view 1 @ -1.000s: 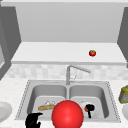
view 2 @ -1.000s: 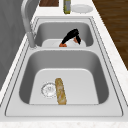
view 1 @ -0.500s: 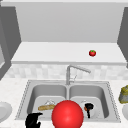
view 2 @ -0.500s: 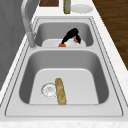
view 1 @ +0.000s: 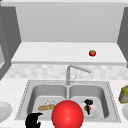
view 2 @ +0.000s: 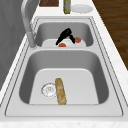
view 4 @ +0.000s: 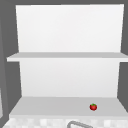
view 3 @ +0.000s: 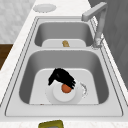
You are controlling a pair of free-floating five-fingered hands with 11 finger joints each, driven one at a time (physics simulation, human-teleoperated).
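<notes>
My right hand [view 1: 88, 102] is down in the right basin, over a white plate [view 3: 57, 98]. Its fingers curl down round a small orange thing [view 3: 66, 88] lying on that plate. In the left side view two separate orange things show, one on each side of the right hand's thumb. The right hand [view 3: 62, 77] hides part of the plate. A baguette [view 1: 46, 107] lies flat in the left basin, beside the drain [view 2: 48, 89]. My left hand [view 1: 32, 121] hangs relaxed at the sink's front left corner, holding nothing.
A big red ball [view 1: 67, 115] sits at the sink's front edge, between the basins. The faucet [view 1: 75, 70] rises behind the divider. A tomato [view 1: 92, 53] rests on the shelf above. A plate [view 1: 3, 111] lies on the left counter, a yellow-green object [view 1: 123, 94] on the right.
</notes>
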